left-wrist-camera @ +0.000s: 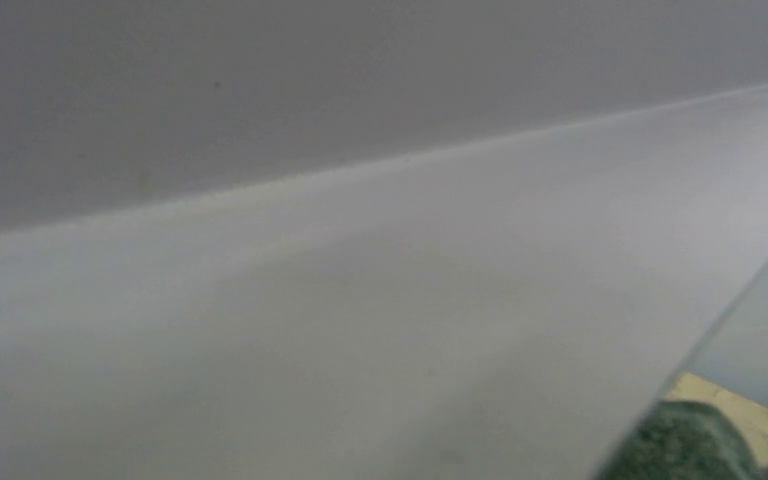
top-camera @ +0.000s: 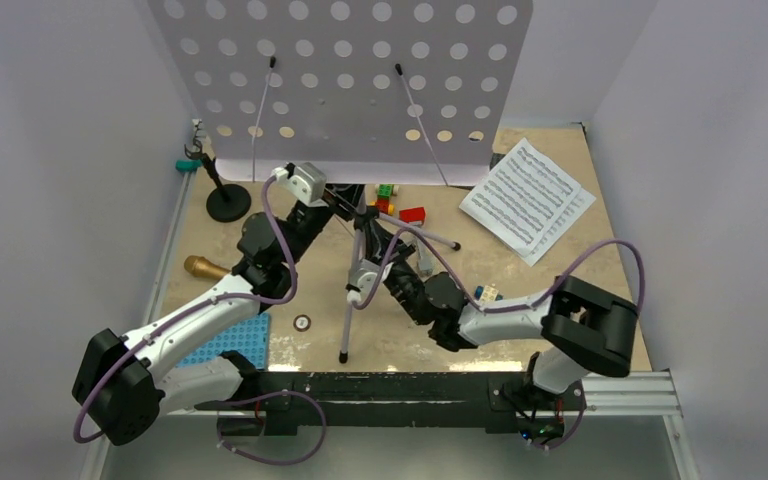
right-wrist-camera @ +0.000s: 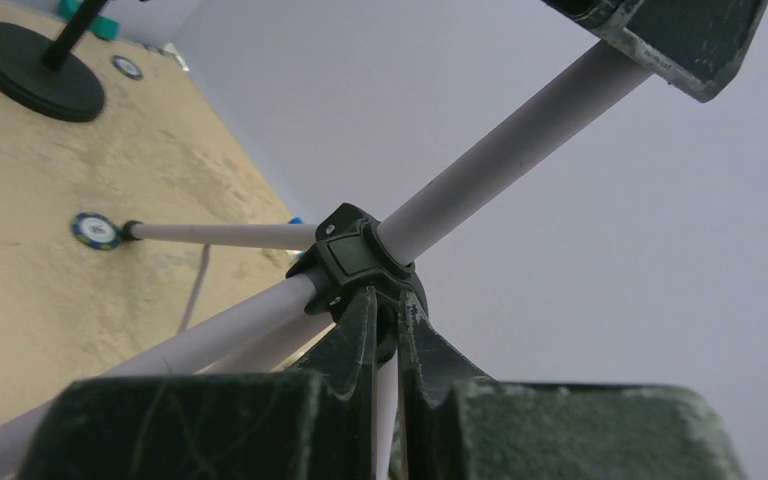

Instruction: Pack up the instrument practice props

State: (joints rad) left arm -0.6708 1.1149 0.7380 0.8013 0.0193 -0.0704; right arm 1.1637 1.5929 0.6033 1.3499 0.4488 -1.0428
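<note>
The lavender tripod music stand stands mid-table, its perforated desk [top-camera: 350,70] high at the back. My right gripper [top-camera: 368,262] is shut and empty at the black leg hub [right-wrist-camera: 355,255], fingertips [right-wrist-camera: 365,320] touching the hub. My left gripper [top-camera: 352,208] is on the stand's pole above it. One of its fingers [right-wrist-camera: 680,35] lies against the pole. The left wrist view is filled by a blurred lavender surface, with one finger [left-wrist-camera: 680,445] at the corner. The gold microphone [top-camera: 205,267] lies at the left. The black mic stand [top-camera: 228,203] stands back left. Sheet music [top-camera: 527,198] lies back right.
Coloured toy bricks [top-camera: 400,205] lie behind the tripod, and one [top-camera: 485,293] sits beside my right arm. A blue studded plate [top-camera: 225,340] and a small round chip [top-camera: 302,322] lie near front left. A teal object [top-camera: 190,163] sits by the left wall. Walls enclose three sides.
</note>
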